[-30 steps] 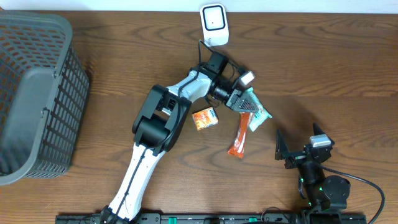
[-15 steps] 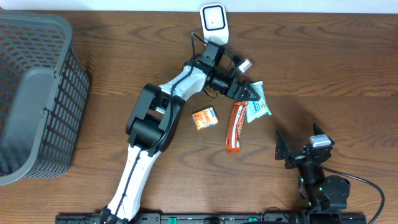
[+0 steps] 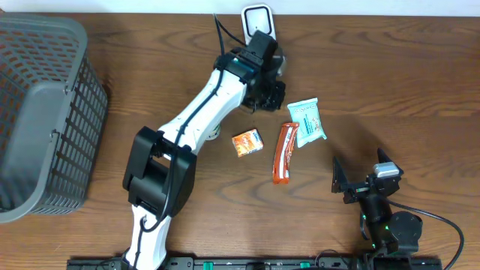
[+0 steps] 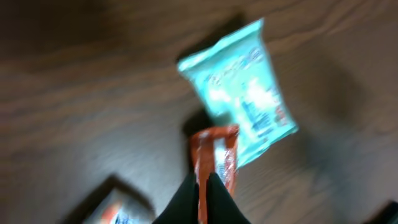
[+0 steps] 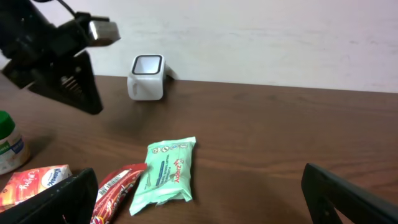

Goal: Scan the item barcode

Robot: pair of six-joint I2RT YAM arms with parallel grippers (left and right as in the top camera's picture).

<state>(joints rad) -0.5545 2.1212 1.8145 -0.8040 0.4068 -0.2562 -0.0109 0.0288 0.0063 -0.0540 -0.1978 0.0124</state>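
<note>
The white scanner [image 3: 257, 22] stands at the table's far edge and shows again as the scanner [image 5: 147, 76] in the right wrist view. My left gripper [image 3: 271, 94] hangs just in front of it, raised and shut on nothing; its black fingertips [image 4: 202, 180] meet clear of the long red packet [image 4: 217, 155]. That red packet [image 3: 283, 152] lies flat on the table beside a teal wipes pack [image 3: 307, 121]. A small orange box [image 3: 247, 142] lies left of them. My right gripper [image 3: 360, 187] rests open at the near right, and its open jaws [image 5: 199, 205] face the packets.
A dark mesh basket [image 3: 37, 112] fills the left side of the table. A green-capped bottle [image 5: 7, 143] stands left of the orange box, mostly hidden under the left arm in the overhead view.
The left gripper let go of the red packet, drew back left toward the scanner and closed empty. The red packet swung to lie straighter. The right arm has not moved.
</note>
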